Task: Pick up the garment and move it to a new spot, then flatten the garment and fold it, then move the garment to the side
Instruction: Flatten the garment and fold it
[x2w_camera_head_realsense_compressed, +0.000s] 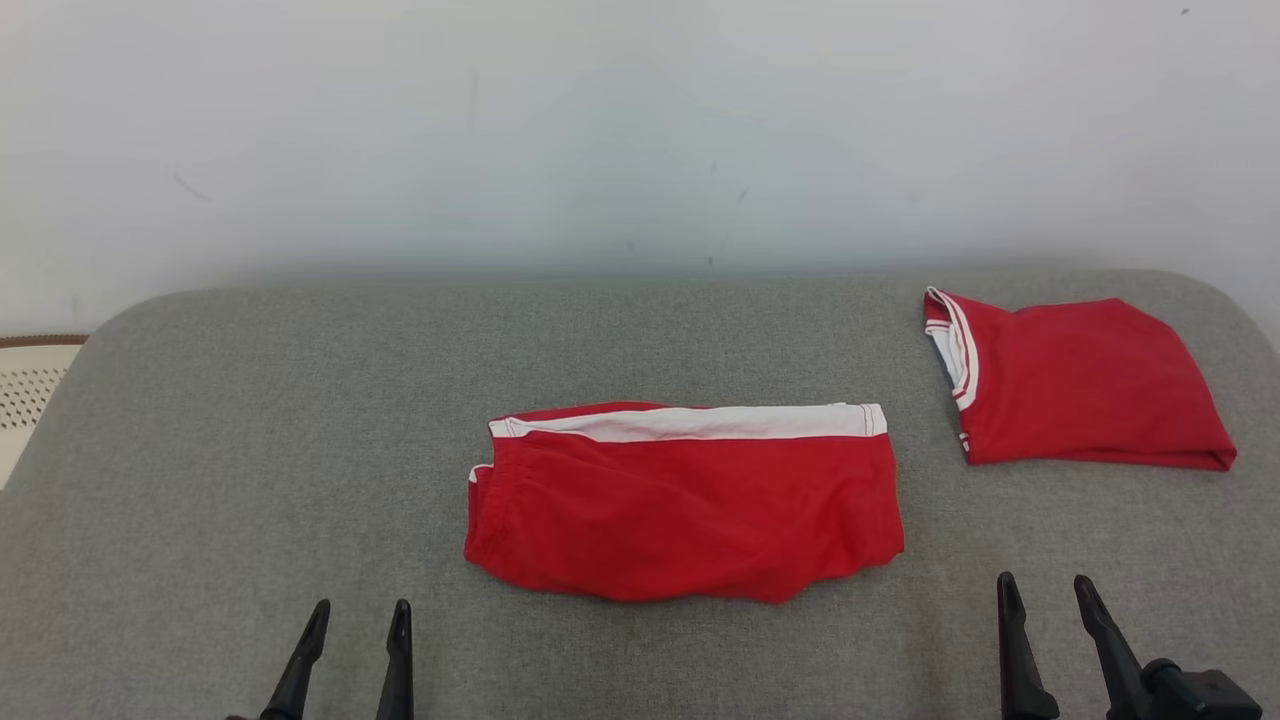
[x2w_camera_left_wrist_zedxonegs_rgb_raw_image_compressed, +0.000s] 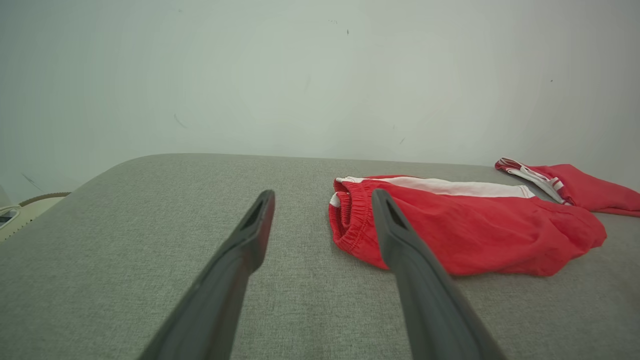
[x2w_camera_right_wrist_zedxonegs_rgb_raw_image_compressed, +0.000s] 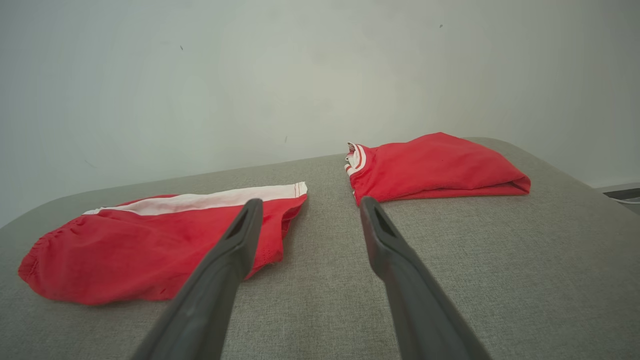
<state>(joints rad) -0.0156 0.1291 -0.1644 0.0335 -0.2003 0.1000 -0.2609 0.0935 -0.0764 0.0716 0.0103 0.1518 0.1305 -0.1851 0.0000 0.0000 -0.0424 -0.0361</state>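
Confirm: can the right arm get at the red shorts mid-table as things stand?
Probably yes. The right pincer is open, close to the red shorts, with only bare grey surface between. The folded red top lies apart, further back, out of the path.

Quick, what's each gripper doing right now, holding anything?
Left gripper: open, holding nothing.
Right gripper: open, holding nothing.

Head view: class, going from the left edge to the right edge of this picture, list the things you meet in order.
Cream perforated object → left pincer → red shorts with a white stripe → folded red garment.
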